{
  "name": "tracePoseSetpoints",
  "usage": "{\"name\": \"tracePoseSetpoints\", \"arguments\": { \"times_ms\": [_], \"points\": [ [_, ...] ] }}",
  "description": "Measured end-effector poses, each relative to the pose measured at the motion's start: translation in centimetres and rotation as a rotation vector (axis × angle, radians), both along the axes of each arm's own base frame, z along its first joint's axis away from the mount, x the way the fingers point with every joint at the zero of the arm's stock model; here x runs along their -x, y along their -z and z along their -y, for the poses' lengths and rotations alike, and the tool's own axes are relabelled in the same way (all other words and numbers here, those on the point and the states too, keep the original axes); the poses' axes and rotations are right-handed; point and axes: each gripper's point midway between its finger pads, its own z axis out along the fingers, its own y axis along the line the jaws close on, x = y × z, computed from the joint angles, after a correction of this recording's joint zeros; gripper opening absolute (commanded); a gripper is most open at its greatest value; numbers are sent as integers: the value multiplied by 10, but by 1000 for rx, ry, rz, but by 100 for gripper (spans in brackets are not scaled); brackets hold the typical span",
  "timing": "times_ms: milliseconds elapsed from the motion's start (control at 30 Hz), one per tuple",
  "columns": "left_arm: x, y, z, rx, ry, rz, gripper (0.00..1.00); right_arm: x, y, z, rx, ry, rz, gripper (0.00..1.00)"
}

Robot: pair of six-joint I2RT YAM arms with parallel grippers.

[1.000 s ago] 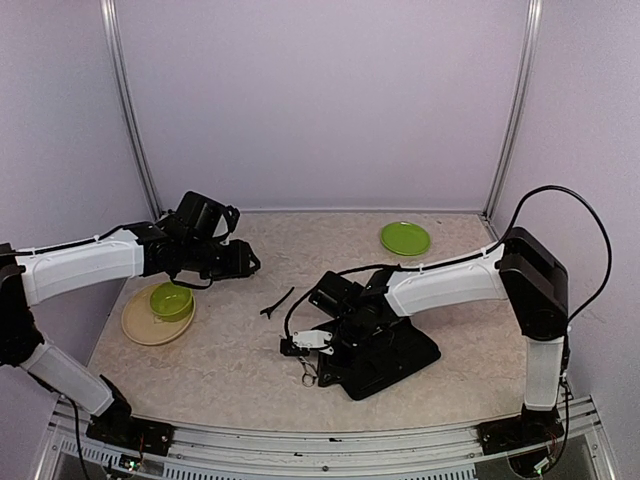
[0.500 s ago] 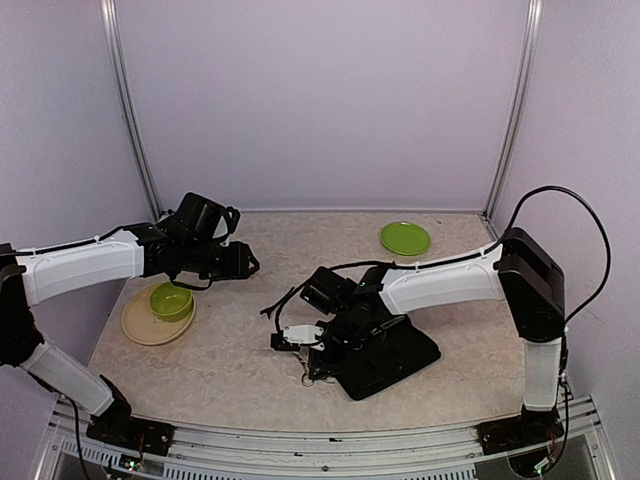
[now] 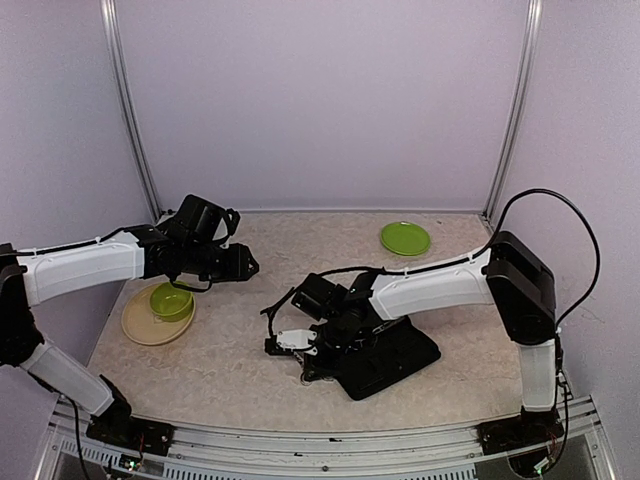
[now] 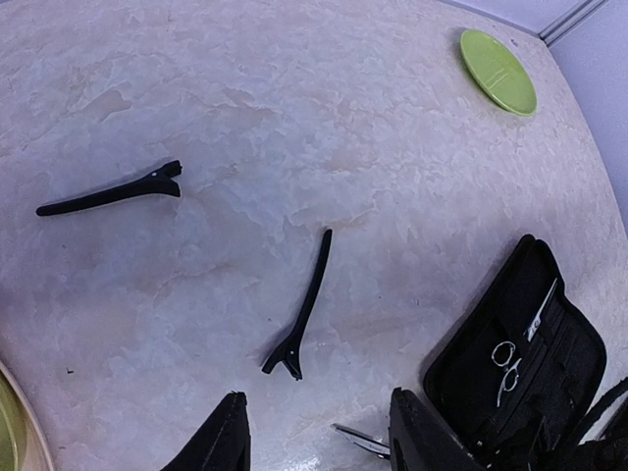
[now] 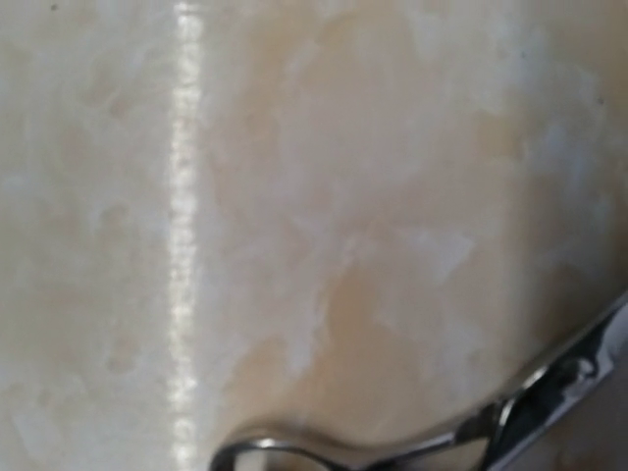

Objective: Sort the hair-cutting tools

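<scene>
Two black hair clips lie on the table, one (image 4: pixel 113 194) at the left and one (image 4: pixel 304 309) in the middle; the middle clip (image 3: pixel 278 302) also shows from above. One silver pair of scissors (image 4: pixel 512 355) rests inside the open black case (image 4: pixel 579 339). Another pair of scissors (image 5: pixel 412 440) lies on the table, its ring handle close under the right wrist camera and its blade tip (image 4: pixel 359 439) showing in the left wrist view. My left gripper (image 4: pixel 319 453) hovers open and empty near the middle clip. My right gripper (image 3: pixel 285 343) is low over the table beside the case; its fingers are not visible.
A green bowl (image 3: pixel 171 299) sits on a beige plate (image 3: pixel 135 327) at the left, under my left arm. A green plate (image 3: pixel 405 238) lies at the back right. The black case (image 3: pixel 395 355) lies open at the front centre, under my right forearm.
My right gripper has slid left and slightly forward, away from the case, ending low over the table by the loose scissors. The left arm has stayed put.
</scene>
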Motion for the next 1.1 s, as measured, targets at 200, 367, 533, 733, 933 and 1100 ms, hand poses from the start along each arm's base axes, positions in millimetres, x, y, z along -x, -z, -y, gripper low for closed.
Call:
{"name": "tracePoseSetpoints", "arguments": {
  "times_ms": [200, 367, 533, 733, 933, 1100],
  "points": [
    [0, 0, 0, 0, 0, 0, 48, -1, 1, -6, 24, 4, 68, 20],
    [0, 1, 0, -1, 2, 1, 48, -5, 4, -16, 47, 4, 140, 21],
    [1, 2, 0, -7, 9, 4, 48, -10, 4, -18, 80, 7, 166, 16],
    [1, 2, 0, -13, 16, 7, 48, -12, 5, -19, 86, -5, 186, 2],
    [0, 2, -1, -17, 17, 10, 48, -17, 0, -17, 91, -26, 233, 0],
    [-3, 0, -5, -26, 15, 17, 48, -19, -18, -10, 86, -69, 288, 0]
  ]
}}
